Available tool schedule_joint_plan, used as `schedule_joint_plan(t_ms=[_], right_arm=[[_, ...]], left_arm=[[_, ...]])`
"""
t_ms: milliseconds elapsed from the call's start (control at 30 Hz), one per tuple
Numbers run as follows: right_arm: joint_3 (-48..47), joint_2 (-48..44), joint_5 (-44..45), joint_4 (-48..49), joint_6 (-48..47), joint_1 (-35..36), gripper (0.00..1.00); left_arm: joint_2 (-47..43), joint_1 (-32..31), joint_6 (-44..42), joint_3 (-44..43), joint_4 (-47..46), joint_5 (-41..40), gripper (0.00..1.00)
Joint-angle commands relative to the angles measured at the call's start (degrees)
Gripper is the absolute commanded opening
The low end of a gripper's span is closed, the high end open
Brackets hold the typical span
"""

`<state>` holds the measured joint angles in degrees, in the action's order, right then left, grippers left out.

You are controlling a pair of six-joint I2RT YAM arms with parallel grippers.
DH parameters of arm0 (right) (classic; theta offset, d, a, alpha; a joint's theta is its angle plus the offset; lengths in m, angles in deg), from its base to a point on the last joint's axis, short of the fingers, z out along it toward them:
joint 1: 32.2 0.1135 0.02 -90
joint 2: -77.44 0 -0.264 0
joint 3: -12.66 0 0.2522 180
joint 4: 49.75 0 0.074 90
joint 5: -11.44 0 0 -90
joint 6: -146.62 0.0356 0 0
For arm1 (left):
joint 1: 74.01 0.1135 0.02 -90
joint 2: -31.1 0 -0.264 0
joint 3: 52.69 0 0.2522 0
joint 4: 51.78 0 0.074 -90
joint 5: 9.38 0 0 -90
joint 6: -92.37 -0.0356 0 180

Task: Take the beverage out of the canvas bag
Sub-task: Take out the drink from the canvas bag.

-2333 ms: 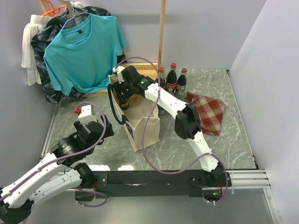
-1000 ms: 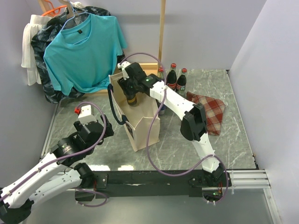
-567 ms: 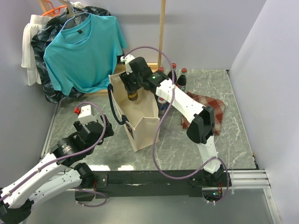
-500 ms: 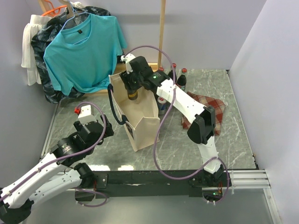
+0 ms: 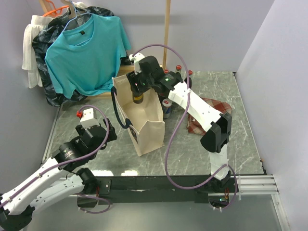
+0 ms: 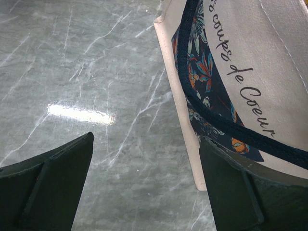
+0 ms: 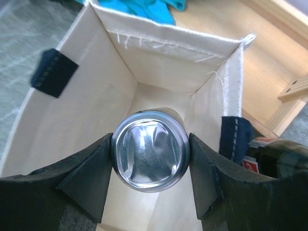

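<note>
The cream canvas bag stands upright mid-table with its mouth open and navy handles. My right gripper is over the bag's mouth, shut on a beverage can. In the right wrist view the can's silver end sits squeezed between both fingers, with the bag's inner walls below it. My left gripper is open and empty well above the table, just left of the bag. In the left wrist view its right finger is beside the bag's lower corner.
Dark bottles with red caps and a blue-red can stand behind and right of the bag. A red plaid cloth lies to the right. A teal shirt hangs on a wooden rack at the back left.
My right gripper has risen and shifted a little right over the bag with the can in it, and its arm has swung right. The left arm has not moved.
</note>
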<state>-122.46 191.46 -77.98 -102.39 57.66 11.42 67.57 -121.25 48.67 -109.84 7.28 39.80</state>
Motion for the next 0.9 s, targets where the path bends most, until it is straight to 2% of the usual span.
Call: schedule_joint_plan(t_ms=[0,600,867], right_arm=[[-1.42,-7.23,-0.4,4.25,0.81,0.68,0.0],[-6.87,-12.33,1.09,-1.03,1.33,5.6,0.0],[-7.84,-14.78,4.34,-2.08,2.65,7.1,0.0]], left_arm=[[-0.96,-0.22,0.45,-1.25,-0.83,-1.63,0.96],[-1.49,-0.22,-1.13,-0.81,-2.49,0.83,0.96],[-2.89,-0.22,-0.16,-0.99,-1.97,0.82,0.96]])
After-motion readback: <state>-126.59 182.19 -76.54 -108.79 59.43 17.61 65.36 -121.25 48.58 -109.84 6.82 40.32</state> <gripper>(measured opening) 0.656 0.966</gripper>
